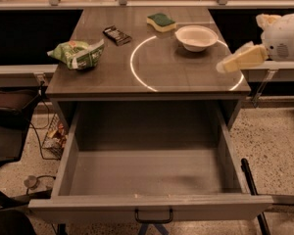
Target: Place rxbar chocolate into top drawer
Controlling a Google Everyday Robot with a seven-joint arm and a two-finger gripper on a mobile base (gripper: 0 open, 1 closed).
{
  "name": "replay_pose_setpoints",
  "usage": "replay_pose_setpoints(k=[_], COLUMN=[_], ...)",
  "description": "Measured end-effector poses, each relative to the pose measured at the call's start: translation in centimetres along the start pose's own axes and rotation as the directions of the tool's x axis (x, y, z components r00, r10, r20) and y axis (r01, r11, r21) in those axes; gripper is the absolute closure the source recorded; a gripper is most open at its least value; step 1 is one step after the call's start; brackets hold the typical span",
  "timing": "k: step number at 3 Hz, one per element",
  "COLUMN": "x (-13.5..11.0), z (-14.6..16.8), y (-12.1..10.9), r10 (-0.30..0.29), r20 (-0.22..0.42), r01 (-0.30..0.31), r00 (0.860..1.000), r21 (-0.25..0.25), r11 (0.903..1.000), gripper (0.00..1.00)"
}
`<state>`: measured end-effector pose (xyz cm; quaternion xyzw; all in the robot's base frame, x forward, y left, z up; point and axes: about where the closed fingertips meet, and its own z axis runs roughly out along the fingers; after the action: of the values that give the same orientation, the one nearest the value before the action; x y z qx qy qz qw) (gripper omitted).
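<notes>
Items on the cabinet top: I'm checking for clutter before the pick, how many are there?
4: green snack bag at the left edge, rxbar chocolate farther back, sponge at the back, white bowl right. None seem hidden. The gripper hovers at the right edge.

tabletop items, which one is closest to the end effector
The white bowl: the end effector hovers just right of it, while the sponge, rxbar chocolate and snack bag lie farther left.
</notes>
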<state>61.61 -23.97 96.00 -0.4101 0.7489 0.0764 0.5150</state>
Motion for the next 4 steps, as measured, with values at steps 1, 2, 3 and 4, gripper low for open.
replay_pose_setpoints(k=[1,2,3,4], x=[-2.4,-2.4,-3.5,-5.6], z=[2.4,2.5,5.2,9.4], y=[-3.2,-3.1,-3.2,-3.1], r10=[0.006,0.006,0.019,0.025], r20=[0.150,0.149,0.183,0.229], r01=[-0.022,-0.022,-0.032,-0.028], r00=[0.989,0.989,0.983,0.973], r21=[0.107,0.104,0.071,0.010], r11=[0.9940,0.9944,0.9970,0.9996], gripper=[0.00,0.00,0.00,0.00])
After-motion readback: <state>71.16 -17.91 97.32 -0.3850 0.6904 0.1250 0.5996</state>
